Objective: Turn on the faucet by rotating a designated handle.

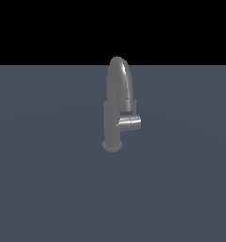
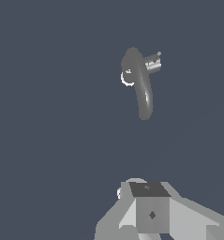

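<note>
Fingers (image 2: 151, 213) hang high above the faucet (image 2: 140, 84), well apart from its handle (image 2: 152, 63); their spread cannot be told

A grey metallic faucet (image 1: 115, 101) with pale highlights along its spout — its stubby handle (image 1: 130, 123) the same grey, brightly glinting — stands on a plain slate-blue floor (image 1: 43, 179) beneath a solid black backdrop (image 1: 43, 28).

Gripper (image 2: 153, 220) cut off by wrist view's lower edge; fingertips unseen, jaw state unclear. Arm out of exterior view. Faucet (image 1: 115, 106) spout reaches toward the camera there; base rim shows beside spout in wrist view.
</note>
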`<state>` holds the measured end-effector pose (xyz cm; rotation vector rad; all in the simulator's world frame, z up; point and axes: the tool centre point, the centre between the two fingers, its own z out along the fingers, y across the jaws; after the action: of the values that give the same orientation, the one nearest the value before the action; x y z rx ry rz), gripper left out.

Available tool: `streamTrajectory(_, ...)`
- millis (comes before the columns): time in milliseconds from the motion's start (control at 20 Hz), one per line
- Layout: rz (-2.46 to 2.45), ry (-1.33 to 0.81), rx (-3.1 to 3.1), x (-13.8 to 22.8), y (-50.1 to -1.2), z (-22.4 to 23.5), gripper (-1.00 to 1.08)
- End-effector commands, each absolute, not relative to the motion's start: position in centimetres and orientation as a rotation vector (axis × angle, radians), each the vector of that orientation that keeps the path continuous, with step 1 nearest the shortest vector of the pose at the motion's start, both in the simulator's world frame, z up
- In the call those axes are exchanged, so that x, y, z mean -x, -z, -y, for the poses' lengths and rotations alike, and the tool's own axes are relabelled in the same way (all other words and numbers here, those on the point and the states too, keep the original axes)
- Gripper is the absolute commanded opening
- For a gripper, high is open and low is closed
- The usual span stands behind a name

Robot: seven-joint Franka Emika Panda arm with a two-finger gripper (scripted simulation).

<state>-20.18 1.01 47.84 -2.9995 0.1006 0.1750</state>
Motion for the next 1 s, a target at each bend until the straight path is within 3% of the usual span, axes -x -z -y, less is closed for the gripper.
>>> streamTrajectory(0, -0.146, -0.227, 2.966, 18.9, -47.5, -0.8, -1.0)
streamTrajectory(950, -0.479, -0.616, 2.638, 9.0, -42.9, 1.4, -1.0)
